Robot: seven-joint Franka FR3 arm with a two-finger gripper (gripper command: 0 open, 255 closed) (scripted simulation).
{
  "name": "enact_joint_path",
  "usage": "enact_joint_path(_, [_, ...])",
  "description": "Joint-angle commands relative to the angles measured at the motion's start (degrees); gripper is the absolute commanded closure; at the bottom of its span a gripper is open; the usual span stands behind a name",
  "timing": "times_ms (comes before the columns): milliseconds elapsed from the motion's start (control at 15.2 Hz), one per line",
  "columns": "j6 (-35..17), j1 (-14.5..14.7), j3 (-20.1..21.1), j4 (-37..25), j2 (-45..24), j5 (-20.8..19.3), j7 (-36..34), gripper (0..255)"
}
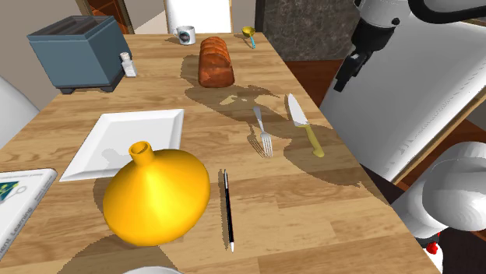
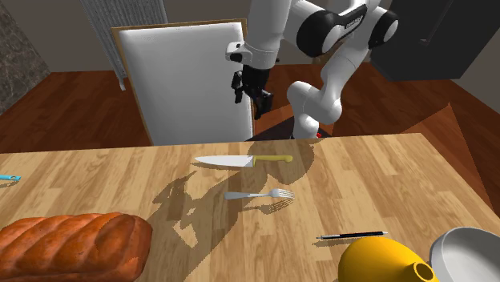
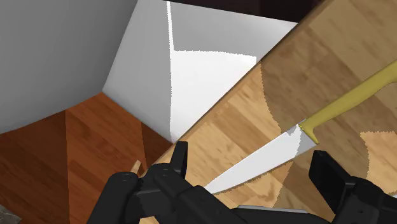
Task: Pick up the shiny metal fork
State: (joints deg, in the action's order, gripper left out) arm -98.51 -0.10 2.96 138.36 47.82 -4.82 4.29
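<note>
Shoulder view, surface: a light wooden table (image 1: 335, 210) is shown. It carries a blue-grey toaster (image 1: 74, 53) at the far left, a brown bread loaf (image 1: 215, 62) far in the middle, and a white square plate (image 1: 128, 140) and a round yellow vase (image 1: 156, 194) nearer.
Shoulder view, fork: the shiny metal fork (image 1: 262, 132) is laid flat right of the middle, tines toward the near side. It is set just left of a yellow-handled knife (image 1: 305, 124) and is not touching it.
Shoulder view, gripper: the black two-finger gripper (image 1: 343, 82) is held in the air off the table's right edge, clear of the fork.
Second exterior view, room: a reddish-brown wooden floor (image 2: 64, 104) and a white flat panel (image 2: 188, 80) are seen beyond the table's far edge.
Second exterior view, fork: the fork (image 2: 260, 195) is seen just nearer than the knife (image 2: 244, 161), and the gripper (image 2: 250, 98) is hung above the far edge.
Wrist view, gripper: the fingers (image 3: 180, 159) are spread wide and nothing is clasped. The knife's blade is seen below them on the table, by its edge.
</note>
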Motion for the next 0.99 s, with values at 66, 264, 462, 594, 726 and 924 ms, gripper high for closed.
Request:
enact_joint_path(66, [-0.7,-0.1,1.5,0.3,-0.5,1.0,-2.9,0])
enact_joint_path(264, [-2.9,-0.6,6.1,0.5,-2.9,4.1,-11.4,0])
enact_joint_path(462, [-5.4,-1.2,10.7,-0.3,-6.4,6.7,-19.9,0])
enact_joint_path(594, [-7.2,-1.9,13.7,-1.4,-9.2,8.0,-25.5,0])
enact_joint_path(726, [-8.9,-2.8,16.6,-3.0,-12.4,9.0,-31.2,0])
enact_joint_path(924, [-11.3,-4.4,21.0,-6.1,-17.9,9.7,-39.7,0])
